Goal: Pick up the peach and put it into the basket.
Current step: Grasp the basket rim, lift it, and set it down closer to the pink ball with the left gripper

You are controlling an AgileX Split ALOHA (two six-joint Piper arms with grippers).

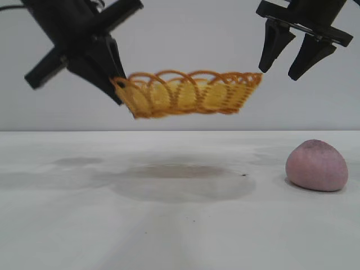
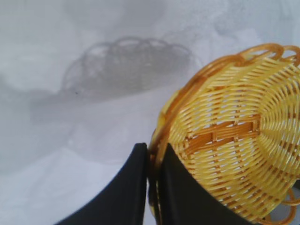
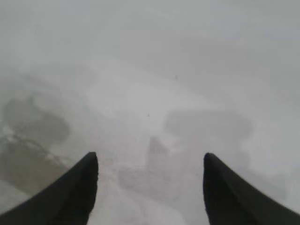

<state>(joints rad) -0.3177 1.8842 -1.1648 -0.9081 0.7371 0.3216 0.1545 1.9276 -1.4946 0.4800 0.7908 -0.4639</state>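
peach (image 1: 316, 165) right of (raised) basket (image 1: 188, 93)

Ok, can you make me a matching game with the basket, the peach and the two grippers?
Things:
1. yellow woven wicker basket
2. mauve-pink rounded peach
3. left gripper
4. right gripper

States:
A. open, holding nothing
B. lying on the white table
C. held up in the air
D. shut on a looped rim

Pairs: 1-C, 2-B, 3-D, 4-A
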